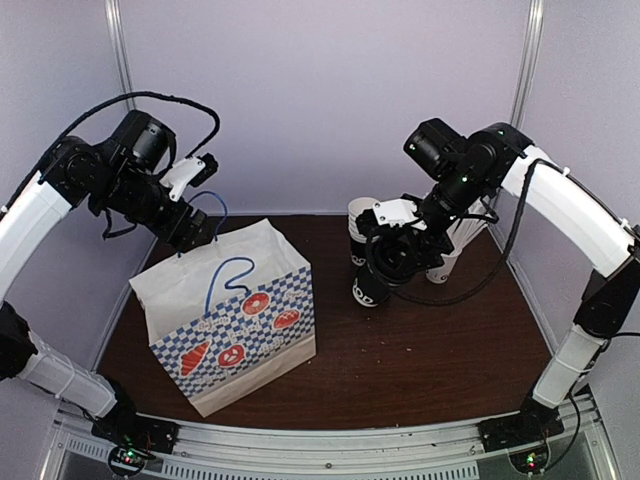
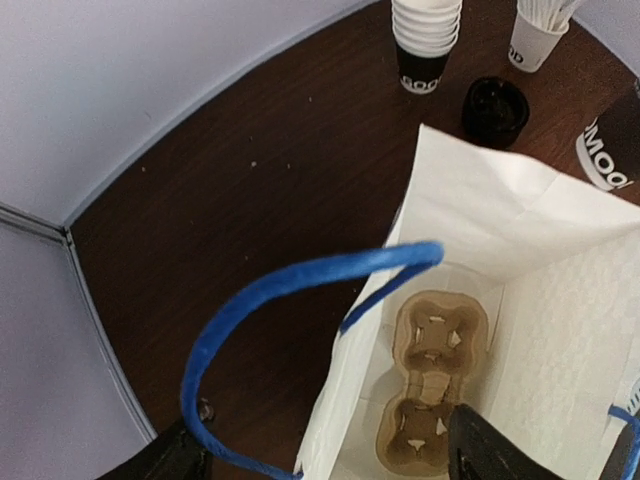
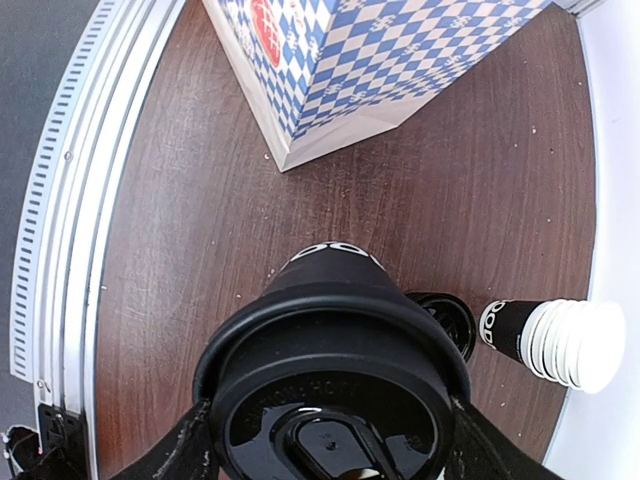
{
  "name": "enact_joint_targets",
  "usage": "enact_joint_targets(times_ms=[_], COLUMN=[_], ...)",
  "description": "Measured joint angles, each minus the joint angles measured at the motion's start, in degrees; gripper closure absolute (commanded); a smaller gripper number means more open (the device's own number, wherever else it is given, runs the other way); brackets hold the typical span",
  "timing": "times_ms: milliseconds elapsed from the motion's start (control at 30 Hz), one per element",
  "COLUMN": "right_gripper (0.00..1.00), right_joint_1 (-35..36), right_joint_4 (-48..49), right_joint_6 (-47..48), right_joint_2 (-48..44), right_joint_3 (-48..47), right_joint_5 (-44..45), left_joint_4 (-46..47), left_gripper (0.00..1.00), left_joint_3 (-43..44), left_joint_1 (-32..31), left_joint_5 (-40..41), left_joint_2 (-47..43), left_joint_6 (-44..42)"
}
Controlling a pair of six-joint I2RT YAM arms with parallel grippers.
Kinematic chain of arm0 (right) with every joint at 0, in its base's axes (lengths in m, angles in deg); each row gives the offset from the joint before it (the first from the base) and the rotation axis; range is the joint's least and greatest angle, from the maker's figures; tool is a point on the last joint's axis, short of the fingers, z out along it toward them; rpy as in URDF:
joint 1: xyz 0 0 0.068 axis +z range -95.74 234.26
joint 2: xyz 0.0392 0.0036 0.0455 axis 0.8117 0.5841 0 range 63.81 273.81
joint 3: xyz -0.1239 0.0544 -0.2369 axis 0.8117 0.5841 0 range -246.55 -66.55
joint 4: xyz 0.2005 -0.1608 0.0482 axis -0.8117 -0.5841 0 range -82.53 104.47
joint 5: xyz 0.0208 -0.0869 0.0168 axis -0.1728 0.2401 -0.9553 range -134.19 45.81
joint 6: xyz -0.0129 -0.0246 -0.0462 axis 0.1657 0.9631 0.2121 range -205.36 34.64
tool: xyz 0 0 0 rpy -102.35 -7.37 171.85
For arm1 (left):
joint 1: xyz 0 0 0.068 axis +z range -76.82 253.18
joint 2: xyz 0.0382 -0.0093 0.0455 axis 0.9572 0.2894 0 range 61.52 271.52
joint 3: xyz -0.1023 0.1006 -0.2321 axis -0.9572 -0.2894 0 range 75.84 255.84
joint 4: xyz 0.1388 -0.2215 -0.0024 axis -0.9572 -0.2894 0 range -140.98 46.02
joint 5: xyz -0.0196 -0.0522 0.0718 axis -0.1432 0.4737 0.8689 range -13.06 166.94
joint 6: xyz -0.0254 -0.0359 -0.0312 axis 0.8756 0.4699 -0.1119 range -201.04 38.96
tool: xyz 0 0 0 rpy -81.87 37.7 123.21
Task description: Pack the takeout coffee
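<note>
The takeout coffee [image 3: 335, 320], a black cup with a black sip lid, stands upright in my right gripper [image 3: 335, 445], whose fingers [image 3: 188, 452] press on both sides of its lid rim. From above, the cup [image 1: 368, 290] and right gripper [image 1: 388, 262] are right of the checked paper bag [image 1: 240, 325]. My left gripper [image 2: 325, 462] is open at the bag's back edge. Both dark fingers are above the bag's back rim. The blue handle [image 2: 290, 285] loops between them. A brown cup carrier [image 2: 432, 385] lies on the bag's floor.
A stack of black cups [image 1: 362, 228] stands at the back, with a white cup of straws [image 2: 535, 35] and a short stack of black lids [image 2: 495, 105] beside it. The table's metal front rail [image 3: 60, 230] runs along the near edge.
</note>
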Motion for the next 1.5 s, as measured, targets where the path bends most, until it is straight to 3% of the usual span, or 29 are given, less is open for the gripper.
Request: enact_joint_targets(times_ms=[267, 400, 567, 633, 667, 867, 1200, 1500], right_gripper=[0.30, 0.30, 0.29, 0.29, 0.29, 0.28, 0.28, 0.30], right_joint_1=[-0.50, -0.50, -0.83, -1.29, -1.66, -5.77, -5.79, 6.29], right_joint_4=[-0.02, -0.02, -0.07, 0.20, 0.42, 4.33, 9.05, 5.25], right_joint_6=[-2.91, -4.35, -5.31, -5.99, -6.40, -9.86, -15.56, -8.98], right_joint_2=[-0.79, -1.05, -2.16, -2.99, -3.37, -3.06, 3.61, 5.97], right_joint_3=[0.31, 0.24, -1.16, -1.79, -2.16, -7.26, -27.87, -29.51], right_joint_5=[-0.92, -1.42, -1.33, -0.98, -0.92, -1.25, -9.51, -8.00], left_joint_4=[-5.97, -6.03, -5.95, -5.84, -5.77, -5.84, -4.20, -2.08], left_gripper=[0.31, 0.45, 0.70, 0.94, 1.00, 1.00, 1.00, 1.00], left_joint_3=[-4.22, -5.79, -5.86, -5.84, -5.84, -2.99, 9.11, 10.38], left_joint_1=[7.56, 11.02, 12.11, 12.31, 12.35, 12.39, 8.35, 1.79], left_joint_5=[-3.76, -10.40, -17.16, -19.43, -20.46, -24.15, -24.41, -21.81], left_joint_2=[-1.66, -1.97, 2.10, 3.78, 4.42, 7.19, 11.43, 16.76], left_joint_6=[1.62, 0.55, -1.42, -2.23, -2.62, -4.59, -6.12, -6.10])
